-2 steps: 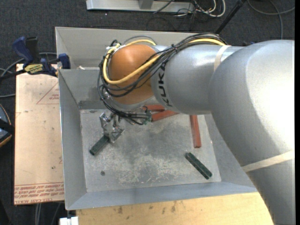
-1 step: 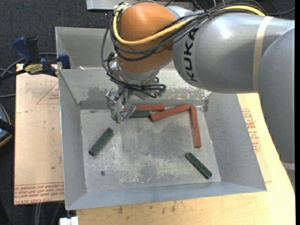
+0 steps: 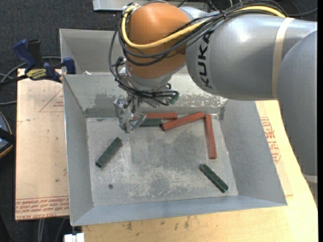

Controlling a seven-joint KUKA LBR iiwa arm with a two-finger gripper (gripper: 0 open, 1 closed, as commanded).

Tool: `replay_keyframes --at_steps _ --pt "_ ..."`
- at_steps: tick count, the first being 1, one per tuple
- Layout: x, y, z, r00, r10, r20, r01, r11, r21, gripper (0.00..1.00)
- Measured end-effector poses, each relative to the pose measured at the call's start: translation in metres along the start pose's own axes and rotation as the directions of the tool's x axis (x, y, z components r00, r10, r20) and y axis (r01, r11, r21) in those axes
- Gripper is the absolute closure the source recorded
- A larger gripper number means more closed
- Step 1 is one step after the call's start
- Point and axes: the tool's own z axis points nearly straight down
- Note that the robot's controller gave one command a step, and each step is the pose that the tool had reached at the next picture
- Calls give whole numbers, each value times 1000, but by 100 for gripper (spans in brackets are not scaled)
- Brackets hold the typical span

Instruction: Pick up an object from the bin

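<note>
hanging tool [image 3: 128, 122] (beside red sticks [image 3: 162, 116])

Red stick [image 3: 161, 116], lying flat at back of bin [image 3: 75, 150], left end beside pincer [image 3: 128, 121]

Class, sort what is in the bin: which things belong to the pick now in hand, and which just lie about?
In hand: the gripper, low at the back of the bin; the level red stick, its left end beside the gripper.
Lying about: the slanted red stick; the right red stick; the left green stick; the front green stick.
</note>
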Motion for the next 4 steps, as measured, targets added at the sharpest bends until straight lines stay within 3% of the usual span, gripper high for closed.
replay_keyframes --at_steps 1,2,3,4 --pt "22 4 16 988 -155 3 155 988 2 100" --pt "30 18 37 977 -213 -3 213 977 -2 100" --pt "22 67 96 979 -202 -2 202 979 -1 0" --pt "20 86 120 927 -374 -3 374 927 -5 0"
